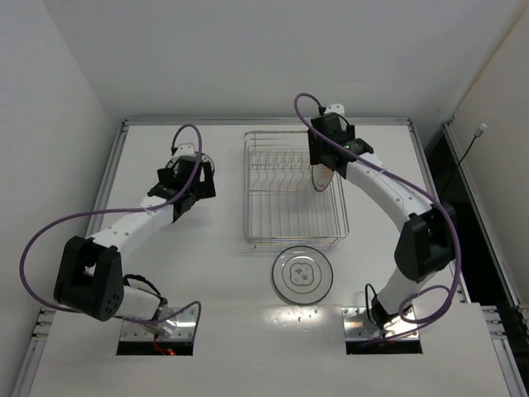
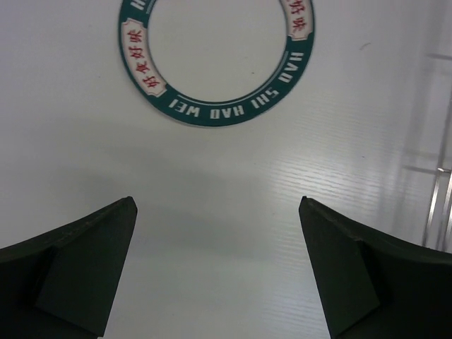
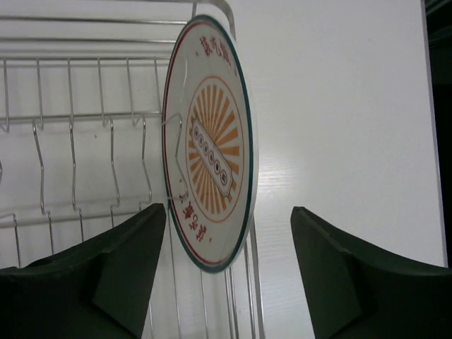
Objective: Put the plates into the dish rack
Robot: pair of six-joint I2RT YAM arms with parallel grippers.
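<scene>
The right gripper (image 3: 228,212) has its fingers spread. The patterned plate (image 3: 212,162) shows between and beyond them, and neither pad presses on it, though the left fingertip (image 3: 157,215) is just beside its rim. This plate stands on edge at the right end of the dish rack (image 1: 273,225), in its far half. It is close inside the rack's right side wire, with the row of upright tines (image 3: 72,159) on its other side. The rack sits mid-table (image 1: 207,281), towards the far edge. The greyish glass plate (image 1: 302,274) lies flat just off the rack's near side, between it and the table's near edge.

The left gripper (image 2: 217,205), fingers wide apart and holding nothing, hangs over the table's left part. A teal lettered ring (image 2: 212,113) lies flat ahead of it; I cannot tell whether it is a plate.
</scene>
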